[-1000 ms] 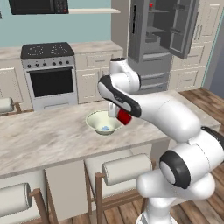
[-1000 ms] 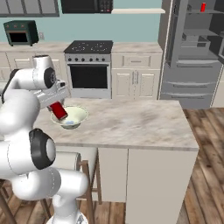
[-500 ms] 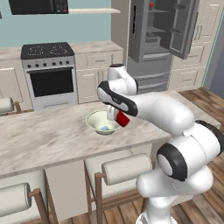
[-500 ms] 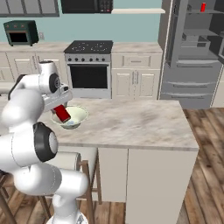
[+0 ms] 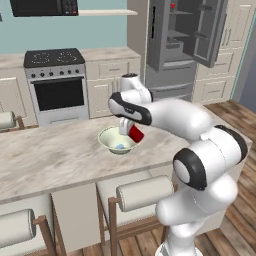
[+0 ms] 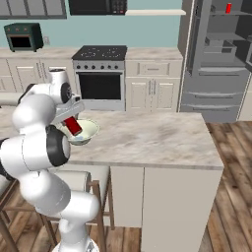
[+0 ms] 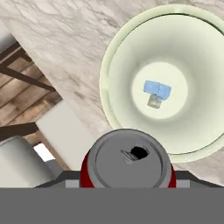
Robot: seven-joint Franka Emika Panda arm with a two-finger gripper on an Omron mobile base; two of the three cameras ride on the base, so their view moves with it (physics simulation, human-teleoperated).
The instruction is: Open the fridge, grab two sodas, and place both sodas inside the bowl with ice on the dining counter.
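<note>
Gripper: the gripper (image 5: 131, 131) is pinching a red soda can (image 5: 136, 133) and holding it tilted at the near right rim of the bowl (image 5: 109, 141); in the right base view the gripper (image 6: 72, 121) is hanging over the bowl's left side with the soda can (image 6: 74, 125) leaning at a slant.

Soda can from the hand: the soda can (image 7: 127, 162) is showing its grey top with the pull tab and opening, and its red side is peeking out around that top; it is sitting at the bowl's rim, low in that view.

Bowl: the bowl (image 6: 92, 132) is resting on the dining counter (image 5: 55, 155), near its front edge; the bowl (image 7: 114, 52) is pale cream-green inside, and pale blue ice bits (image 7: 156, 90) are lying at its bottom.

Second soda: another red can (image 6: 228, 8) is standing on an upper shelf of the fridge (image 6: 216, 59), well apart from the bowl; from the left it is showing as a small red can (image 5: 173, 5) high in the fridge (image 5: 170, 45).

Fridge: its door (image 5: 207, 30) is standing open, swung out to the right.

Dining counter: the dining counter (image 6: 157, 138) is carrying the bowl near its left end in the right base view; cushioned stools (image 5: 142, 192) are standing beneath its near edge.

Behind: a stove (image 5: 55, 82) is standing against the back wall among cream cabinets.
</note>
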